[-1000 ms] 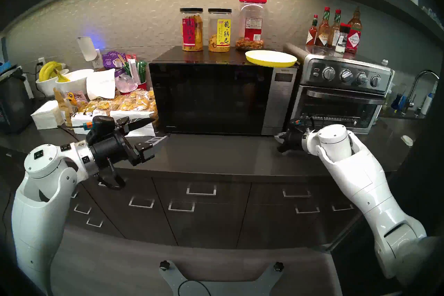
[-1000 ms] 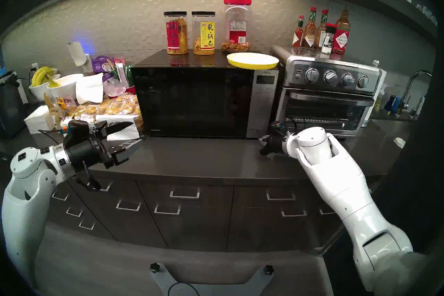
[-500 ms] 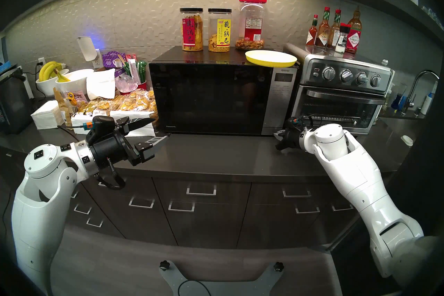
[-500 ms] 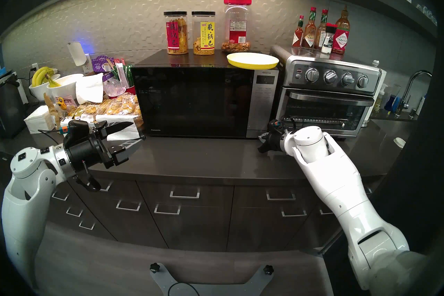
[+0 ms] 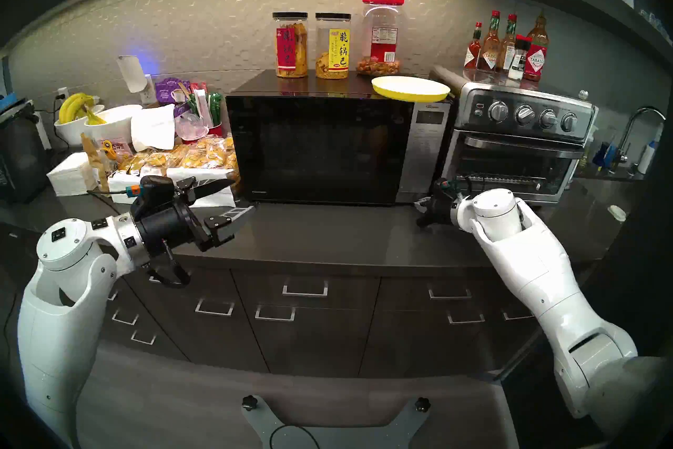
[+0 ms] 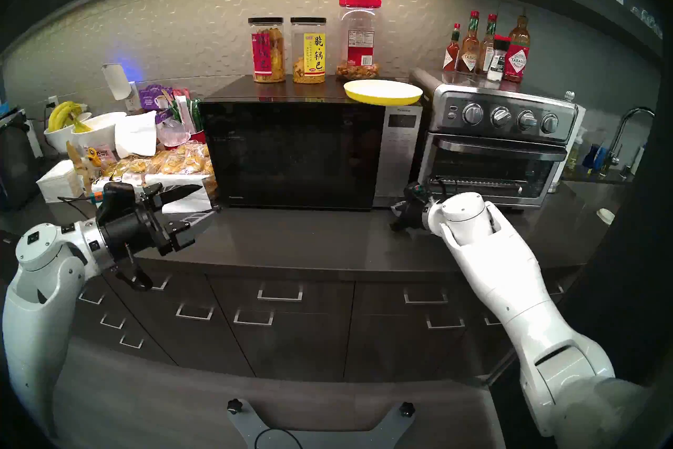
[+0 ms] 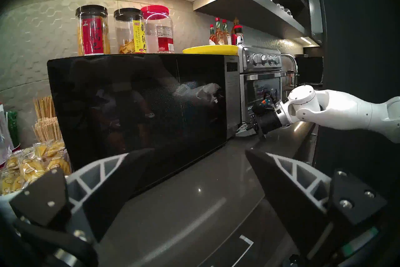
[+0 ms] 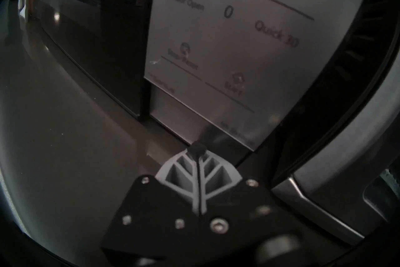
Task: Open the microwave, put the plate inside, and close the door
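The microwave (image 5: 424,153) stands mid-counter, its black glass door (image 5: 320,149) facing me. A thin dark slit shows between the door's right edge and the grey control strip (image 8: 227,43); whether the door is ajar is unclear. On the microwave's top right corner lies the yellow plate (image 5: 410,87), untouched. My right gripper (image 8: 196,148) is shut and empty, its tip at the control strip's bottom edge, just above the counter. My left gripper (image 5: 244,194) hovers open and empty by the door's lower left corner; contact cannot be told.
A steel toaster oven (image 5: 517,145) stands right of the microwave with sauce bottles (image 5: 506,43) on top. Three snack jars (image 5: 290,43) stand on the microwave behind the plate. Snack packs, napkins and banana bowls (image 5: 91,116) crowd the counter (image 5: 327,233) on the left.
My right arm has pushed a little forward and left, bringing the shut gripper up to the control strip's lower edge. Reflections in the door have shifted slightly. The left arm has held still.
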